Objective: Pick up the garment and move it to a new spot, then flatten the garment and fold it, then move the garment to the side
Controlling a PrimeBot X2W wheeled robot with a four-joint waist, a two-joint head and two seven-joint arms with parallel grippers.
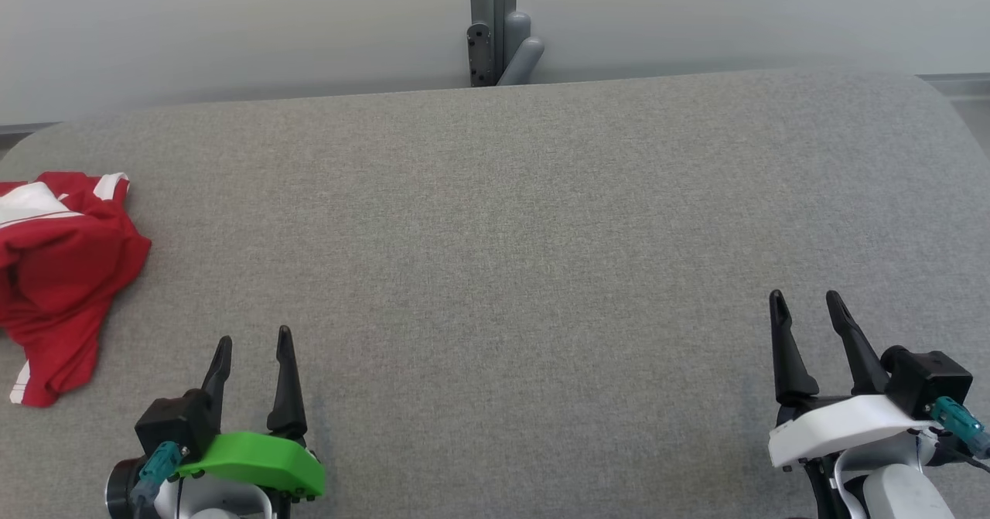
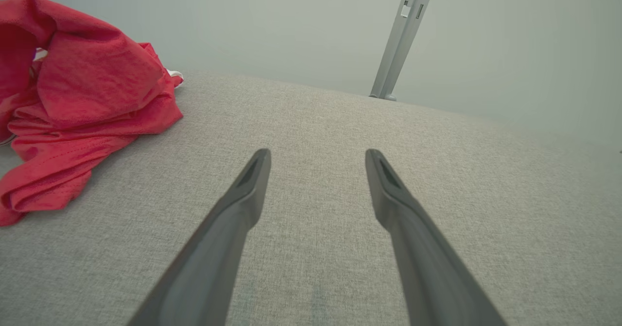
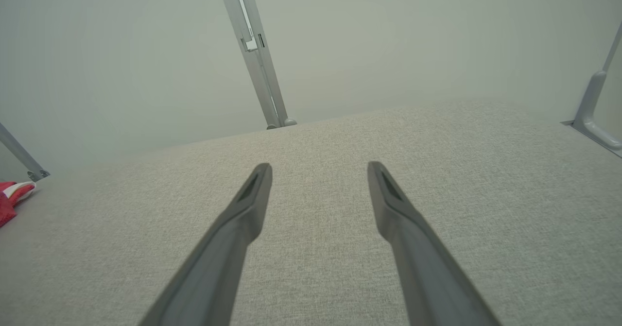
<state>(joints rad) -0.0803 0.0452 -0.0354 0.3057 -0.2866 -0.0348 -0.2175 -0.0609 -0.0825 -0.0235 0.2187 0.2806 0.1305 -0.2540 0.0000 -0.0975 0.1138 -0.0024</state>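
A crumpled red garment with white trim lies bunched at the left edge of the grey fabric table. In the left wrist view the garment sits up and to the left of the fingers, apart from them. My left gripper rests open at the lower left, to the right of the garment and a little nearer, nothing between its fingers. Far off at the lower right, my right gripper is open too and holds nothing. A sliver of the garment shows at the left edge of the right wrist view.
A grey metal post with a bracket stands behind the table's far edge against a pale wall. Another grey bracket shows at the table's right side. The table's corners are rounded.
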